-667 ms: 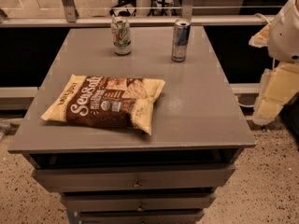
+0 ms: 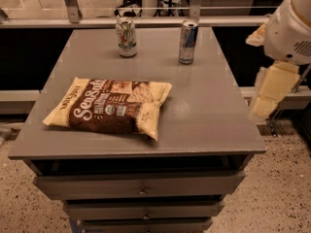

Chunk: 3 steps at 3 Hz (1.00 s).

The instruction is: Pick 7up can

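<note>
The 7up can stands upright at the back left of the grey table top; it has a pale whitish-green body with green lettering and a silver top. My gripper, with pale yellow parts under a white arm housing, hangs off the table's right edge. It is far to the right of the can and nearer the camera, and holds nothing that shows.
A taller, slimmer blue-and-silver can stands at the back right, right of the 7up can. A brown and cream chip bag lies flat at the front left. Drawers sit under the top. A rail and glass wall run behind the table.
The arm and gripper have shifted a little to the left, closer to the table's right edge. The cans and the bag have not moved.
</note>
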Available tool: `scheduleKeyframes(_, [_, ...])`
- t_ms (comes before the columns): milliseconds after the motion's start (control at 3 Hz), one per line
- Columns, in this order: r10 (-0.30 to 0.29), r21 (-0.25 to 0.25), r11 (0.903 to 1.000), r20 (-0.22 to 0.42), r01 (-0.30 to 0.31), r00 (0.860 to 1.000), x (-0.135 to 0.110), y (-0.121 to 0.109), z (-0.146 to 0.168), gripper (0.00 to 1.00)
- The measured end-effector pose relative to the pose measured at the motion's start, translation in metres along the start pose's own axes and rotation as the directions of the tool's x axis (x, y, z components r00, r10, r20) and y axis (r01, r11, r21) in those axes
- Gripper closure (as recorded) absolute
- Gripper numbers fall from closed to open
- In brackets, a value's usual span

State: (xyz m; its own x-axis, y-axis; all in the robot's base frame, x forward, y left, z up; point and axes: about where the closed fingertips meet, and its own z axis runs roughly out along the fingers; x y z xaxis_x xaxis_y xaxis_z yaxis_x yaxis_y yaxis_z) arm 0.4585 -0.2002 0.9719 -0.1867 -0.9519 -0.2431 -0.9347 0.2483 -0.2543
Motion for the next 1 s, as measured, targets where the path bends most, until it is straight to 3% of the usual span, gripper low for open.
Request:
scheduleKeyframes(667, [-0.018,0.026,0.9996,0.183,0.014,0.983,-0.091,-0.067,0.056,0.00])
scheduleKeyframes(1000, [-0.001,0.048,0.9987,0.275,-0.013,0.962,-0.146,-0.115,0.104,0.00])
